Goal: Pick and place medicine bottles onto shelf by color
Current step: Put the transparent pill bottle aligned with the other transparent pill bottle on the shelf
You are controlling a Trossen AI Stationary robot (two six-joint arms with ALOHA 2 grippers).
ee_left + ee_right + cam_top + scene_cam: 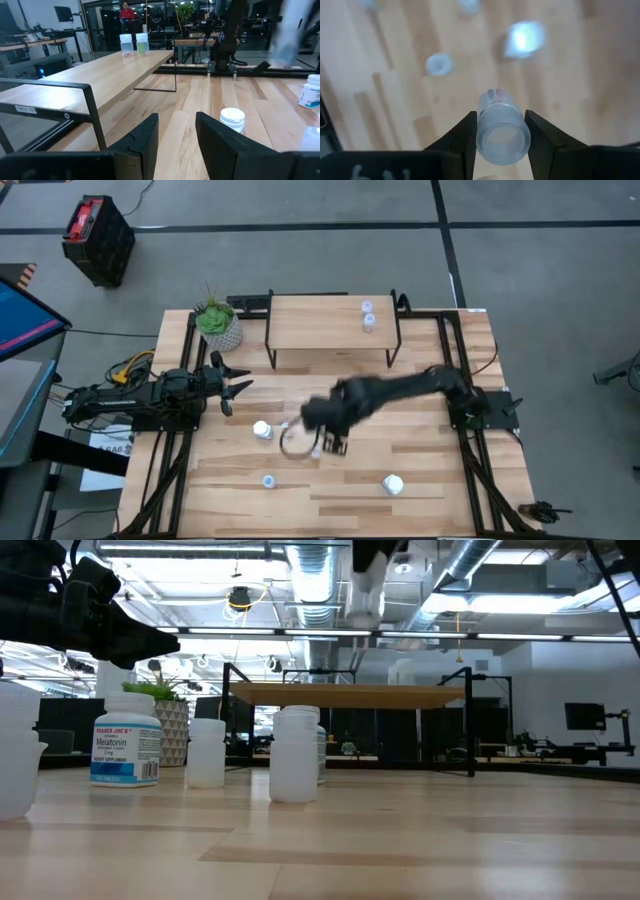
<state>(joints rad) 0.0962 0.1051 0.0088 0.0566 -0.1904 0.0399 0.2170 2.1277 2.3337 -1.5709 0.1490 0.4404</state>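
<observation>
Now your right gripper (500, 132) clamps translucent bottle (501, 134), raised above table (440, 470) centre. Your left gripper (176, 137) waits parted, empty, beside shelf (100, 80).

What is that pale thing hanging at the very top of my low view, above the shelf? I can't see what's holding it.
Observer: It's a small translucent bottle, clamped between the fingers of the right gripper and held above the table.
Operator: Is anything on the shelf? I only see its edge.
Observer: Yes. From above, two small bottles stand close together near the right end of the shelf.
Operator: And the other arm?
Observer: The left gripper waits open and empty at the table's left side, near the plant pot.
</observation>
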